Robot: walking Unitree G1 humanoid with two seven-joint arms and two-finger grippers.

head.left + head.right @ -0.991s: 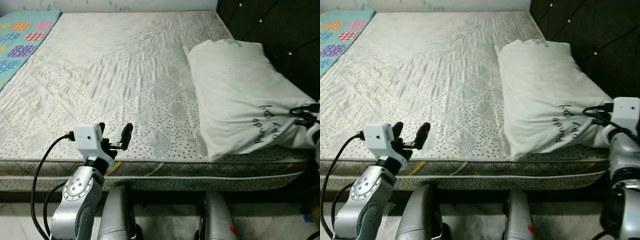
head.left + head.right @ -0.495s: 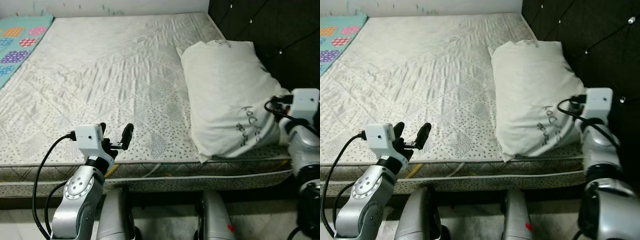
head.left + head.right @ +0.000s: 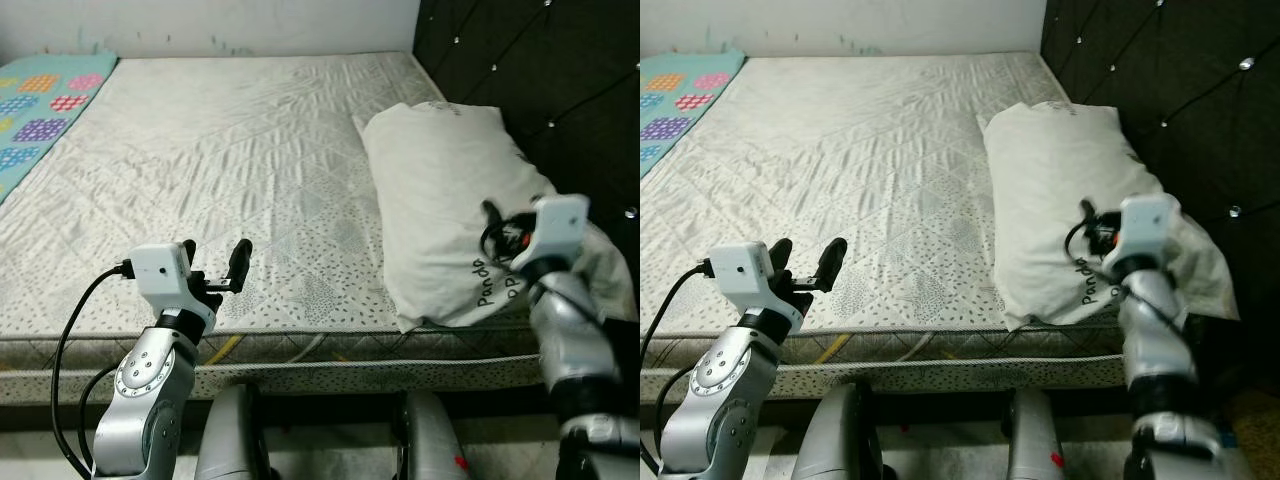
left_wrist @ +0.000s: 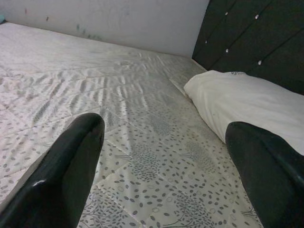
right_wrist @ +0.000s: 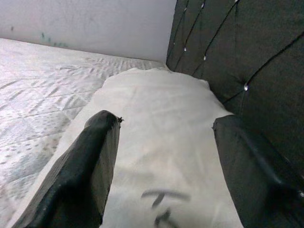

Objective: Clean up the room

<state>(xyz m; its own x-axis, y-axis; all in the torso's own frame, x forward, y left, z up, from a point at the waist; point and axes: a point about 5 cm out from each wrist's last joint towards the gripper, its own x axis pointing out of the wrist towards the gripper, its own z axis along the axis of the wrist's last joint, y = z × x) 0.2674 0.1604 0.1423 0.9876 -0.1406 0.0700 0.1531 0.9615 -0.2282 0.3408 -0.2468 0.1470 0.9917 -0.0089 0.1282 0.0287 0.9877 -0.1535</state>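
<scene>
A: Since a second ago the right gripper (image 5: pixel 161 156) has swung in from the mattress corner and now hangs over the near end of the soft white pillow with dark lettering (image 3: pixel 455 200); the head has turned too, so more of the black tufted headboard (image 3: pixel 540 90) shows.

B: And its fingers?

A: Spread wide, one on either side of the pillow's width in the right wrist view, not yet touching it. The left gripper (image 3: pixel 213 268) hovers at about 8 o'clock over the near edge of the pale quilted mattress (image 3: pixel 220 160), fingers also spread wide, holding nothing.

B: Where does the pillow lie?

A: At 2 o'clock in the head view, lengthwise against the headboard, its near end at the mattress edge. A patchwork blanket in teal with coloured squares (image 3: pixel 40 100) sits far off at 10 o'clock.

B: How would it handle?

A: Likely light, limp and squashy, so it should sag if lifted by one end. The cover looks loose; pinching a fold of fabric near that end seems the surest hold, since the full width is probably too broad for the fingers.
</scene>
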